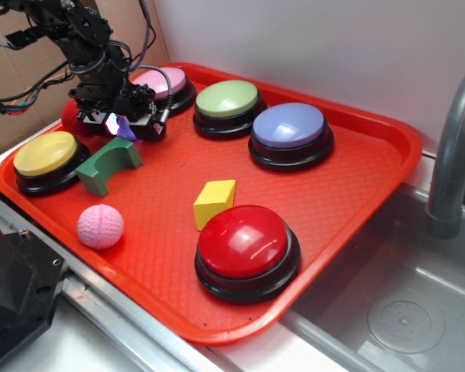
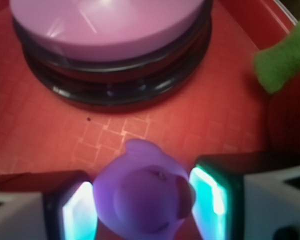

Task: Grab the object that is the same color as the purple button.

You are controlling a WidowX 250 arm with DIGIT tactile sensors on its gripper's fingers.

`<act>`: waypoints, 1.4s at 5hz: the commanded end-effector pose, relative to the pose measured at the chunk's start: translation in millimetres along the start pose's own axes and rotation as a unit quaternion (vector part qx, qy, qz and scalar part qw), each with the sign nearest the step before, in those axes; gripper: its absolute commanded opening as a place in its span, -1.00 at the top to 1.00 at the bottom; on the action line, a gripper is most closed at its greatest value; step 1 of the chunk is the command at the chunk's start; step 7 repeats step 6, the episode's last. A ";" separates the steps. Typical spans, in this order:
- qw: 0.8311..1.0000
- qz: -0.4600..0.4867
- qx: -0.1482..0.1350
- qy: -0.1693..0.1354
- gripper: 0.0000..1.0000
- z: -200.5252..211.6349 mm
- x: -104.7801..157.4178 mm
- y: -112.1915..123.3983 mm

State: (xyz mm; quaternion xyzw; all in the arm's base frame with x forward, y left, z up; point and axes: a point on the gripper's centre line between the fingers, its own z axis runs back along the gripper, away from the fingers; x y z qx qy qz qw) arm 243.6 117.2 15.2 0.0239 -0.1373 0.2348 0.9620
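On the red tray (image 1: pixel 349 194), nearest its front edge, sits a red button (image 1: pixel 246 242) on a black base. Just behind it and slightly left is a yellow block (image 1: pixel 214 203), tilted on the tray floor. Toward the left front edge lies a pink textured ball (image 1: pixel 100 225). Behind the ball stands a green arch block (image 1: pixel 108 165), and beside that, at the tray's left corner, a yellow button (image 1: pixel 45 154).

Farther back, near the tray's left rear, the tool (image 1: pixel 122 125) is clamped on the purple duck (image 1: pixel 125 129), which shows as a small violet shape between the fingers. In the wrist view the purple duck (image 2: pixel 144 196) fills the gap between the two lit pads (image 2: pixel 210 200), touching both; whether it rests on the tray floor or is lifted clear cannot be told. A red round toy (image 2: pixel 289 120) with a green top lies to the right of the tool in that view.

Along the rear edge stand a pink button (image 1: pixel 164 82), just behind the tool, then a green button (image 1: pixel 227 101) and a purple button (image 1: pixel 289 128).
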 end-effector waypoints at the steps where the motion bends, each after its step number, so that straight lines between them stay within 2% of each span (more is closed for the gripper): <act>1: 0.999 -0.047 -0.027 0.003 1.00 45.2 6.1 -14.3; 2: 0.998 -0.057 -0.032 0.007 1.00 87.1 -2.1 -37.7; 3: 0.995 -0.088 -0.046 0.028 1.00 122.7 -21.3 -69.3; 4: 0.990 -0.108 -0.068 0.051 1.00 157.2 -38.9 -86.5; 5: 0.989 -0.123 -0.071 0.035 1.00 171.7 -53.1 -88.4; 6: 0.987 -0.137 -0.064 0.048 1.00 169.5 -58.4 -85.3; 7: 0.987 -0.137 -0.064 0.048 1.00 169.5 -58.4 -85.3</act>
